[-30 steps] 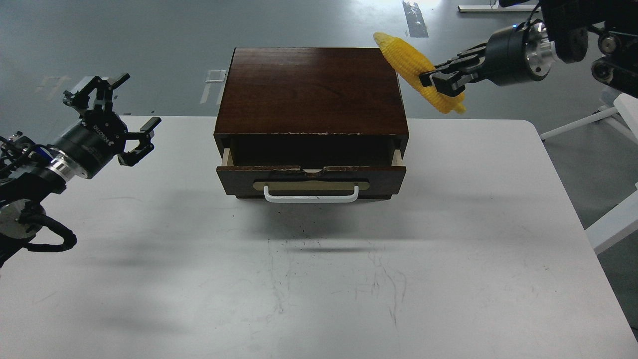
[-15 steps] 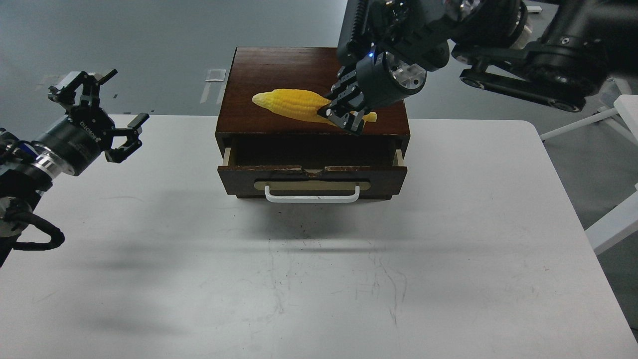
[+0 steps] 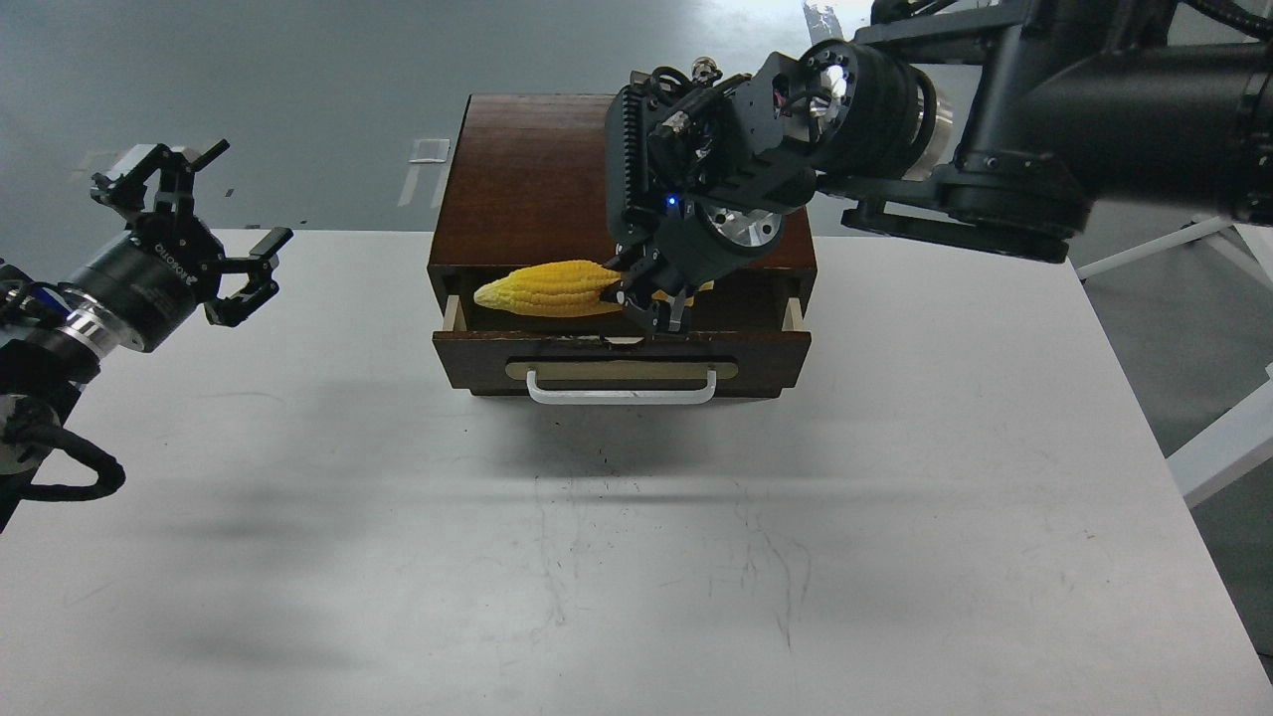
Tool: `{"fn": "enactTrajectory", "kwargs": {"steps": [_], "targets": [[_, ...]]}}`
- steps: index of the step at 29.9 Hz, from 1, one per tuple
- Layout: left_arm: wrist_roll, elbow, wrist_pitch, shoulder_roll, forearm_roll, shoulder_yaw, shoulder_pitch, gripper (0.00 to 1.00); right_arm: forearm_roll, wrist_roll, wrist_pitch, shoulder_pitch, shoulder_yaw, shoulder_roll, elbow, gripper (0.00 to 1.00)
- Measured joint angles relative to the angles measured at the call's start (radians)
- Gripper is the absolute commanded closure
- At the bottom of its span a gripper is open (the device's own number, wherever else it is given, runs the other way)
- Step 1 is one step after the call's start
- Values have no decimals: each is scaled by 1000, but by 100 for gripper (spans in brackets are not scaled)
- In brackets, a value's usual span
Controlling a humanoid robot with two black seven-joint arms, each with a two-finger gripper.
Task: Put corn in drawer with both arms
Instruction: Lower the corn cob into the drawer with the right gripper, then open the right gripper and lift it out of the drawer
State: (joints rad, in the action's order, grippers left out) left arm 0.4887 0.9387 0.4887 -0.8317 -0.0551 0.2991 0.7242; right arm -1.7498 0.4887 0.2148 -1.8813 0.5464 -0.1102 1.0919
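Note:
The yellow corn (image 3: 545, 288) lies level over the open drawer (image 3: 622, 353), its tip pointing left. My right gripper (image 3: 651, 303) points down over the drawer's middle and is shut on the corn's right end. The drawer is pulled out a little from the dark wooden box (image 3: 527, 189); its brass plate and white handle (image 3: 622, 391) face me. My left gripper (image 3: 214, 234) is open and empty, hovering above the table's left edge, well away from the box.
The box stands at the back middle of the white table (image 3: 636, 557). My right arm (image 3: 995, 129) reaches in from the upper right, over the box's top. White frame legs (image 3: 1233, 438) stand off the table's right side.
My right gripper has carried the corn from the right of the box, across its top, and down over the open drawer. My left gripper drew back slightly to the left.

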Motion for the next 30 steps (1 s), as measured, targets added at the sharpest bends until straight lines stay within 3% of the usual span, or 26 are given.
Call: {"fn": "enactTrajectory", "kwargs": {"steps": [6, 7, 8, 10, 15, 19, 20, 24, 30], "targets": [[0, 0, 0, 0, 0, 0, 0, 1, -1, 0, 0, 24, 1, 1, -21, 86], [0, 0, 0, 0, 0, 0, 0, 1, -1, 0, 0, 25, 1, 1, -23, 78], [0, 0, 0, 0, 0, 0, 0, 1, -1, 0, 0, 26, 1, 1, -24, 78], [0, 0, 0, 1, 0, 0, 0, 1, 0, 0, 0, 27, 1, 1, -25, 62], [0, 0, 0, 3, 0, 0, 0, 1, 1, 0, -1, 31, 0, 1, -24, 49], [0, 0, 0, 3, 0, 0, 1, 1, 1, 0, -1, 33, 0, 0, -23, 44], [0, 0, 0, 3, 0, 0, 1, 1, 2, 0, -1, 33, -1, 0, -23, 38], [0, 0, 0, 3, 0, 0, 1, 1, 7, 0, -3, 31, -3, -4, -23, 34], [0, 0, 0, 2, 0, 0, 1, 1, 38, 0, -11, 8, -29, -44, -21, 12]]}}
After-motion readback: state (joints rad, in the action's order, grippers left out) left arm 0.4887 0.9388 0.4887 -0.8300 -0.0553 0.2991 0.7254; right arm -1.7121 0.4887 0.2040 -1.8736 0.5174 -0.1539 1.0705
